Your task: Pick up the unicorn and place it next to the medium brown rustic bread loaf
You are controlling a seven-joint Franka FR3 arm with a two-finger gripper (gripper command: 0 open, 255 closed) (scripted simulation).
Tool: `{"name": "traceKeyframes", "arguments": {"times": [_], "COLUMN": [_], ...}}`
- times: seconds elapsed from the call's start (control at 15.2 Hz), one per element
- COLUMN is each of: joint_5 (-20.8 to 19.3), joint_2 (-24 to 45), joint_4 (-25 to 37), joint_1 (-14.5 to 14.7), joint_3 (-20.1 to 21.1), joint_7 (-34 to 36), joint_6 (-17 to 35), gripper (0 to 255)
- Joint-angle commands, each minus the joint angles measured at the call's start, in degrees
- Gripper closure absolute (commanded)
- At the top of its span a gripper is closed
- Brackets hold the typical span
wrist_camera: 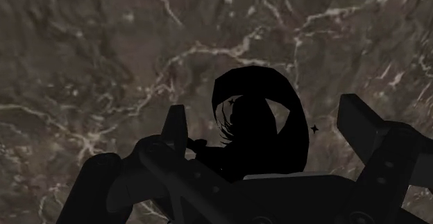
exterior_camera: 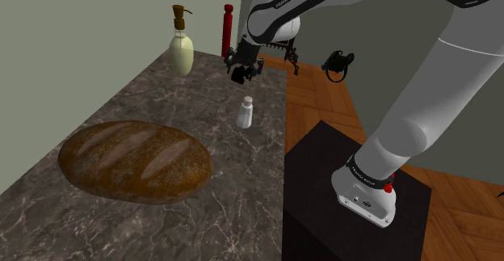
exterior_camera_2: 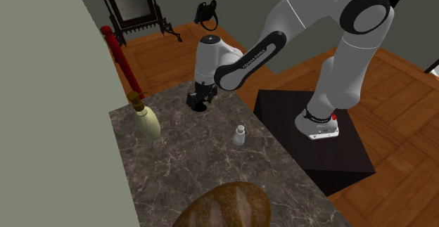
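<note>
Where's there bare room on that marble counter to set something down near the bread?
Bare marble lies between the bread loaf and the white shaker, and between loaf and soap dispenser. The far end is crowded: gripper, dark figure, red post.

The desk (exterior_camera: 161, 98) has a dark brown marble top with pale veins, and it stands against a plain grey-green wall (exterior_camera: 81, 25). Beside the desk, the floor (exterior_camera: 323, 98) is of warm wooden parquet. Further away on this floor stands a tall mirror (exterior_camera_2: 134, 4) in a dark carved frame with feet.
</note>
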Motion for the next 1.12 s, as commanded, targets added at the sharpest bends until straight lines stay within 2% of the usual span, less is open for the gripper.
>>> {"name": "traceKeyframes", "arguments": {"times": [0.0, 0.07, 0.66, 1.06], "joint_5": [0.0, 0.0, 0.0, 0.07], "joint_2": [0.01, 0.01, 0.01, -2.93], "joint_4": [0.0, 0.0, 0.0, 1.54], "joint_1": [0.0, 0.0, 0.0, -0.12], "joint_3": [0.0, 0.0, 0.0, -0.04], "joint_7": [0.0, 0.0, 0.0, 0.27], "joint_6": [0.01, 0.01, 0.01, -4.44], "gripper": [0, 255, 255, 255]}}
